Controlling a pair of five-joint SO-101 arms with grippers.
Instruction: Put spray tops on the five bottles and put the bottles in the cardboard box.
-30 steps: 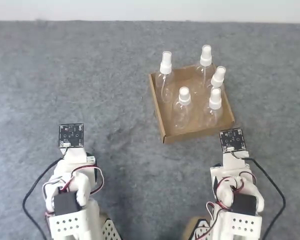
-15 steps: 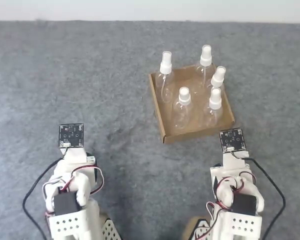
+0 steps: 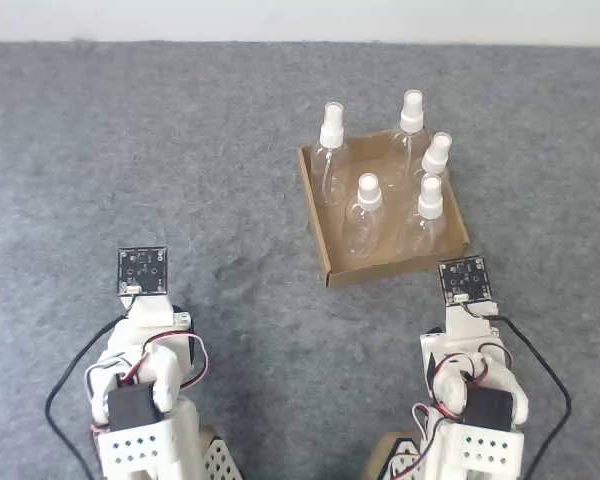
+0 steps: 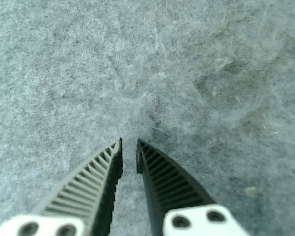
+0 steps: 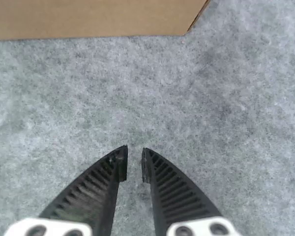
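Several clear bottles, each with a white spray top, stand upright inside the cardboard box (image 3: 323, 245) at the table's right centre; one of them (image 3: 365, 222) is near the box's front left. My left gripper (image 4: 129, 143) hangs shut over bare grey carpet at the near left, holding nothing. At the near right my right gripper (image 5: 134, 150) is shut and empty, just short of the cardboard box's front wall (image 5: 88, 17). In the high view both arms are drawn back at the near edge: the left arm (image 3: 143, 330) and the right arm (image 3: 467, 335).
Grey carpet (image 3: 160, 150) covers the whole table. A pale wall edge runs along the far side. The box's near right corner (image 3: 466, 243) lies close to the right arm's wrist camera board.
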